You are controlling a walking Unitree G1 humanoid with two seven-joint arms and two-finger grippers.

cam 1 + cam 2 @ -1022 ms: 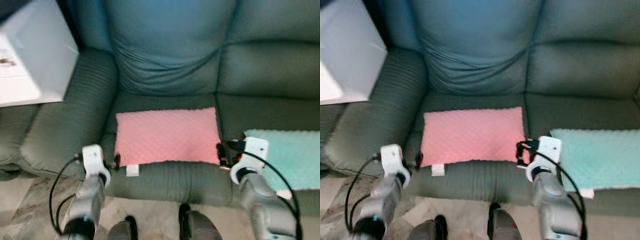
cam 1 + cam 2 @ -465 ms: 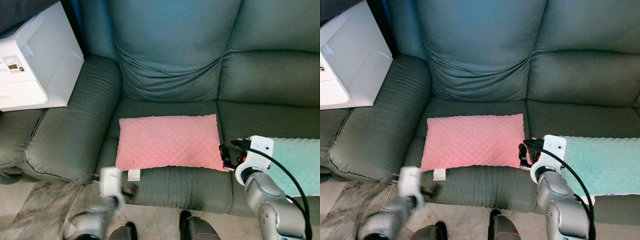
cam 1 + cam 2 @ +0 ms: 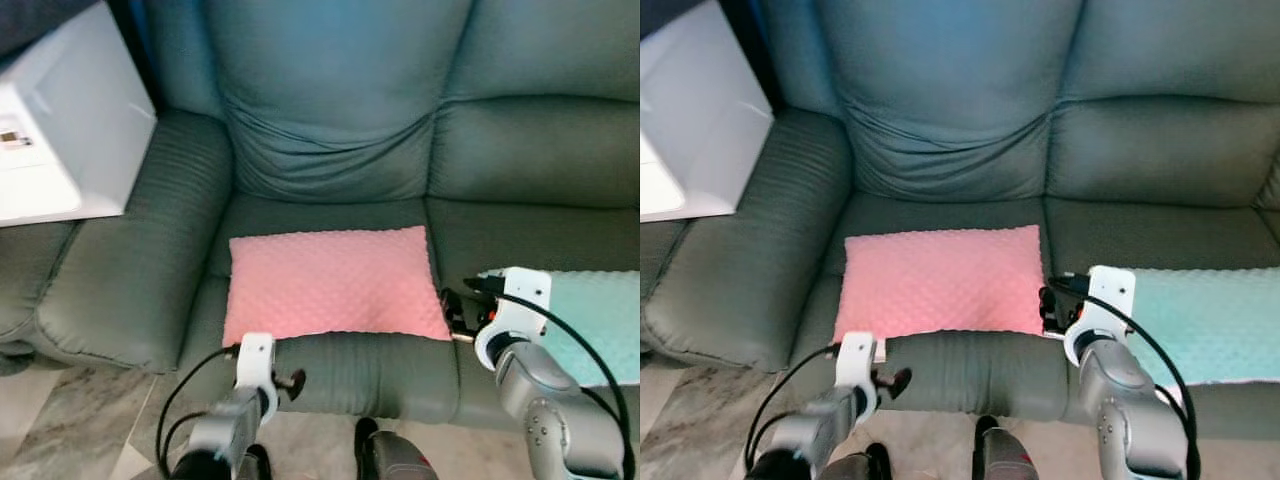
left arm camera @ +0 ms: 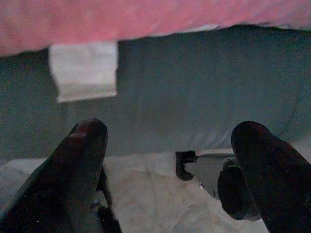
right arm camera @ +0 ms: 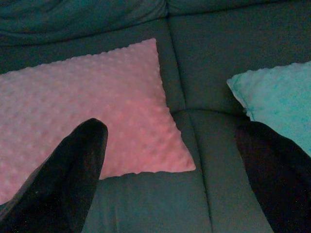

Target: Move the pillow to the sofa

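Pink pillow (image 3: 333,283): lies flat on the sofa (image 3: 340,110) seat cushion, its white tag (image 4: 83,70) hanging over the front edge.
Left gripper (image 4: 170,179): low before the seat front, fingers spread, empty.
Right gripper (image 5: 170,170): just beside the pillow's right corner, spread, empty.
Green pillow (image 3: 600,320): on the neighbouring seat.
We judge placement done; next we need only draw both arms clear.

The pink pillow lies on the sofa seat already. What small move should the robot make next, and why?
Probably draw the right end effector back from the pink pillow. The pillow rests flat on the sofa seat, both end effectors are open and hold nothing, and the left end effector is already low at the seat front.
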